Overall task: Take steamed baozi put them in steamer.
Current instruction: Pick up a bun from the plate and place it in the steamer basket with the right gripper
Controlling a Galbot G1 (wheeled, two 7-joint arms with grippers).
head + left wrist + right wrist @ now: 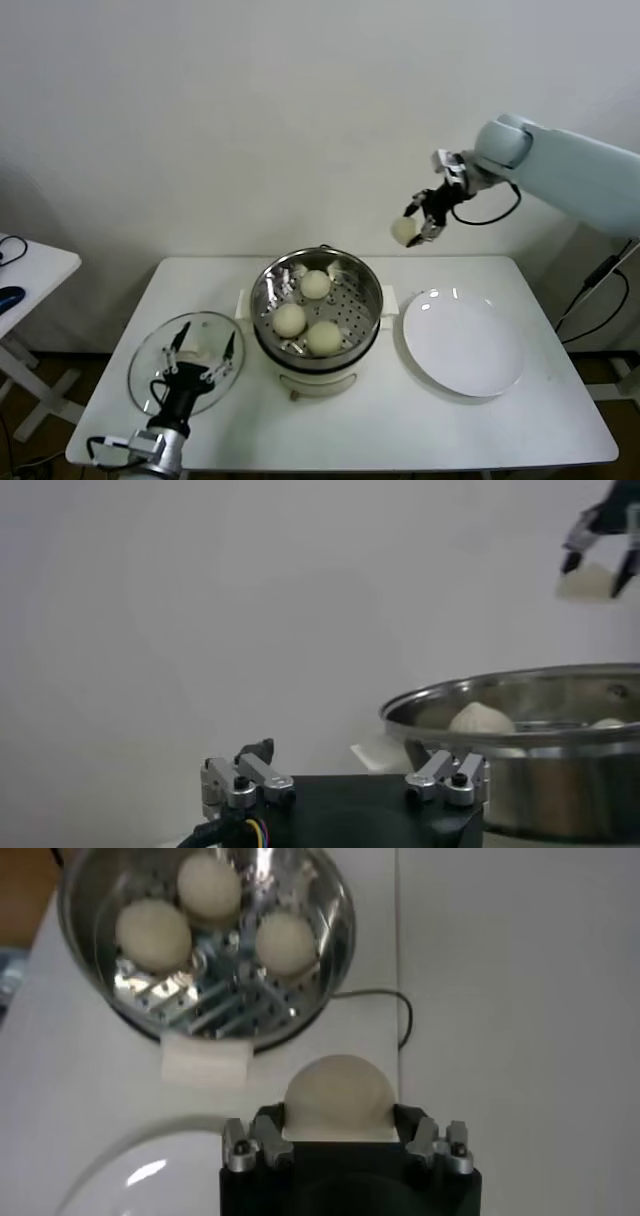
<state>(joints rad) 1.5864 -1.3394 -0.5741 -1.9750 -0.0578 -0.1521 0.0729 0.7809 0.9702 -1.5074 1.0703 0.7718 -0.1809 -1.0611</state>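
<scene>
Head view: three steamed baozi (307, 313) already on the perforated tray inside the steamer (370, 310), centre of the frame on the white counter (420, 420). Fourth bun (404, 231) up in the air at upper right of centre, pinched in the jaws of the right gripper (418, 228), above and to the right of the pot, not yet over its rim. White plate (462, 341) at right of the pot, bare. Glass lid (188, 362) lying flat at lower left, with the left gripper (200, 350) held well above it, jaws spread wide, nothing between them. By judgement: three of four placed, last one lifted and in transit; left to do, carrying across, lowering onto the free part of the tray, letting go.

Left wrist view: steel wall of the steamer at lower right, tops of two buns (480, 718) showing above the rim. Far off in the upper right corner, the right gripper (600, 565) with the pale bun (588, 582) held between its dark fingertips. Left gripper's own fingers (240, 782) at the bottom edge, well apart and empty.

Right wrist view: held bun (340, 1098) low in the centre, seated between the jaws of the right gripper (340, 1133), closed partway on it. Steamer (330, 958) at upper left with three buns (210, 918) on the holed tray, open room at its lower part. Curve of the plate (110, 1168) at lower left, nothing on it.
</scene>
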